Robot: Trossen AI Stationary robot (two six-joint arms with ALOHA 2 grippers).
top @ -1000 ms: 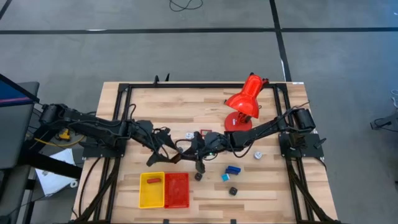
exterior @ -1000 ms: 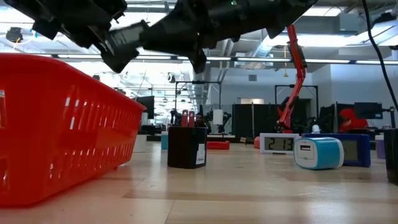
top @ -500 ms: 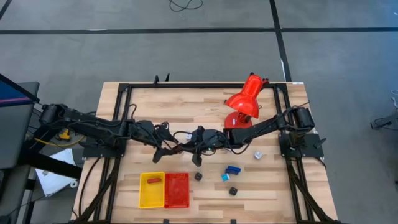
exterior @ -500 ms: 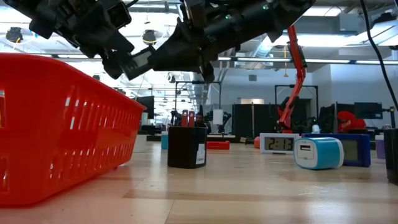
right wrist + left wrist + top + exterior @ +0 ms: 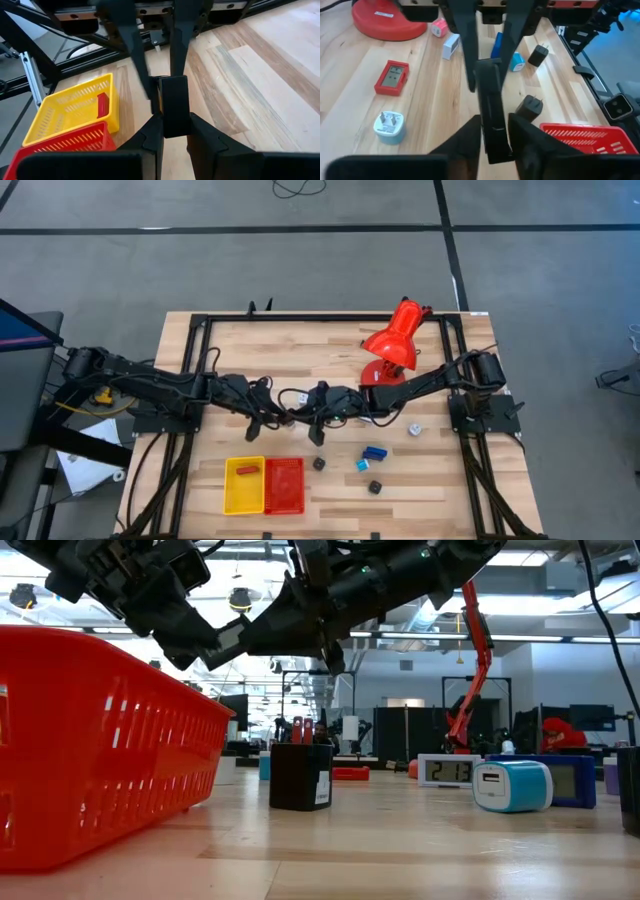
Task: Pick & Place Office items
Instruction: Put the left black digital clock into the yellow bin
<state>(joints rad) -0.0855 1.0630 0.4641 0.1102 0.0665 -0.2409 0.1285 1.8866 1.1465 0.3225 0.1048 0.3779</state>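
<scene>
A black stick-like office item (image 5: 490,100) hangs in the air above the table's middle, between my two grippers. My left gripper (image 5: 495,120) is shut on one end and my right gripper (image 5: 175,117) on the other. In the high view they meet tip to tip, left gripper (image 5: 277,418) and right gripper (image 5: 304,413). Other office items lie on the wood: a black plug (image 5: 319,464), blue pieces (image 5: 374,452), a black block (image 5: 375,488), a white round piece (image 5: 414,429). A red piece (image 5: 248,469) lies in the yellow tray (image 5: 232,498). My left gripper pinches the stick's end (image 5: 492,137) between its two fingers, coming level from the table's left, fingers lying along the stick. The stick is lifted clear of the table. My right gripper pinches the opposite end (image 5: 175,122) between its two fingers, coming level from the table's right, also along the stick.
The red desk lamp (image 5: 393,345) stands at the far right behind my right arm. The red tray (image 5: 284,498) adjoins the yellow tray at the near edge. A small red clock (image 5: 392,77) and a white-blue plug (image 5: 389,126) lie on the wood below the grippers.
My left gripper has moved toward the table's right and far side to meet my right gripper, and has shut on the stick's free end. My right gripper has drawn back a little toward the far edge, keeping its hold.
</scene>
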